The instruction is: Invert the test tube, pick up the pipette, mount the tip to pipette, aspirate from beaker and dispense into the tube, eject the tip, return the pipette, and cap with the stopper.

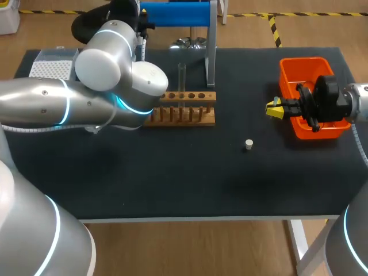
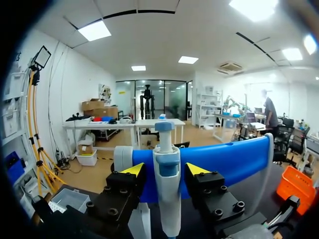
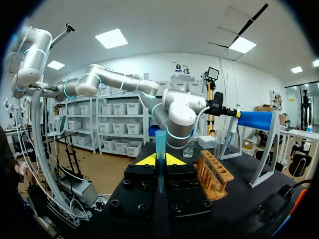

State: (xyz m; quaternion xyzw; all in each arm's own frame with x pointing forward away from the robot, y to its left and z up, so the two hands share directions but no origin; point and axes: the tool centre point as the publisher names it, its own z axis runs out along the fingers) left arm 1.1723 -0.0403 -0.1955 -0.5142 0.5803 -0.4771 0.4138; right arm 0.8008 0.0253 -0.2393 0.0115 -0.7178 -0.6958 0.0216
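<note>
A white and blue pipette (image 2: 166,149) stands between the fingers of my left gripper (image 2: 165,172), which is half open around its body right in front of the blue stand (image 2: 234,159). In the head view my left arm hides that gripper at the stand (image 1: 175,12). The clear test tube (image 1: 181,77) is upright in the wooden rack (image 1: 183,109). A small white stopper (image 1: 248,144) lies on the mat. My right gripper (image 1: 275,109) hovers beside the orange bin (image 1: 299,72). In its wrist view this gripper (image 3: 160,160) is shut on a blue pipette tip (image 3: 160,142). A clear beaker (image 3: 188,149) sits behind the rack (image 3: 214,174).
A white tip box (image 1: 54,66) is at the back left corner of the black mat. My left arm lies across the left half of the table, close against the rack's left end.
</note>
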